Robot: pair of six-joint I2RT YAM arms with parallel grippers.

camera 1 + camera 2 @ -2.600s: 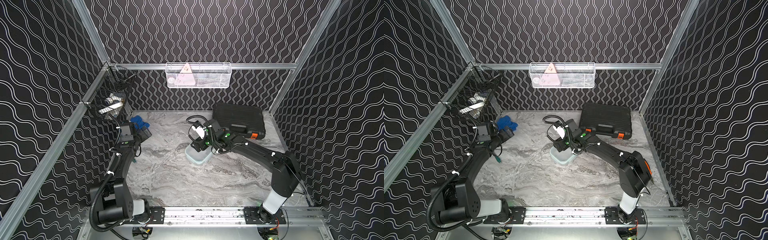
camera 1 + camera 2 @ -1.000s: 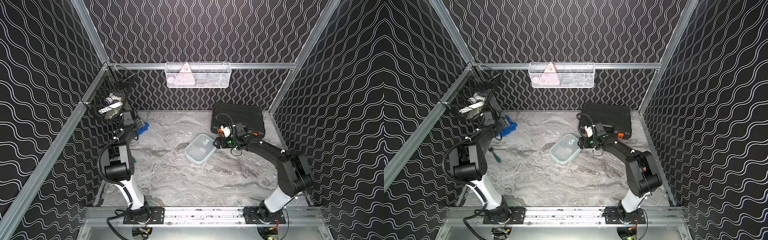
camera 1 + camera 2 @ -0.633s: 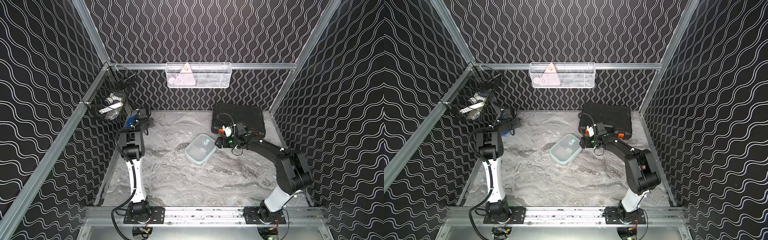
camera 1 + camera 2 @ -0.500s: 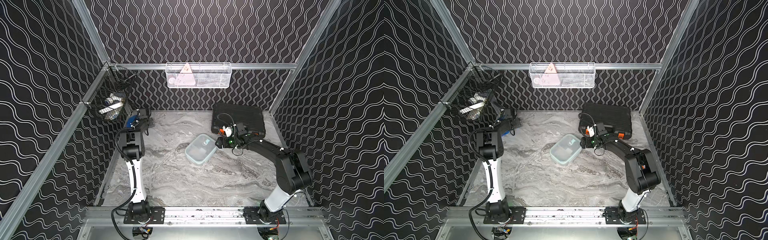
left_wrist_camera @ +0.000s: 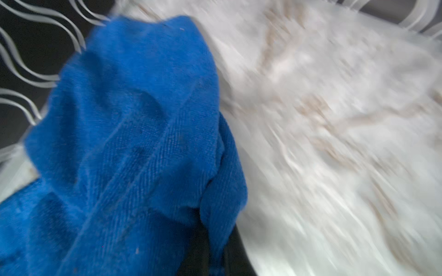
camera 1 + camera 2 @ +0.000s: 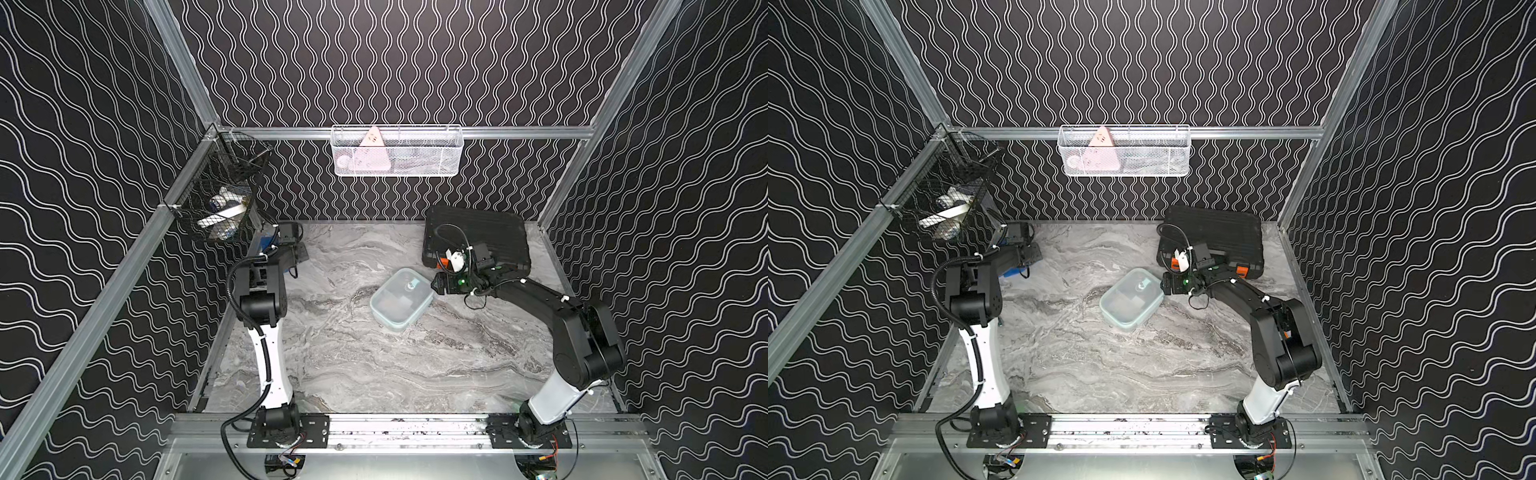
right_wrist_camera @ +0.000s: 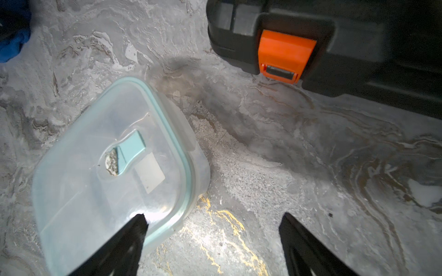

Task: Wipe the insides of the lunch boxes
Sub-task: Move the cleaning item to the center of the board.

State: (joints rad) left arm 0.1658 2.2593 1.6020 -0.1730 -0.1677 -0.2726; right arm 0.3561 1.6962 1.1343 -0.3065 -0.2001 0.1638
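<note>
Marble tabletop [image 6: 353, 365], wavy black walls [image 6: 395, 62], left gripper [image 6: 296, 254] pinching cloth [image 5: 134, 133], right gripper [image 7: 212, 216] spread

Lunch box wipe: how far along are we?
Done: nothing visible yet; the lid is still on the lunch box. In hand: left gripper shut, apparently on the blue cloth in the far-left corner; right gripper open beside the box. Left: lid off, wipe the inside.

Left arm reaches back, its left claw [image 6: 297, 253] pinched shut; right arm stretches low, right claw [image 7: 213, 216] spread wide
</note>
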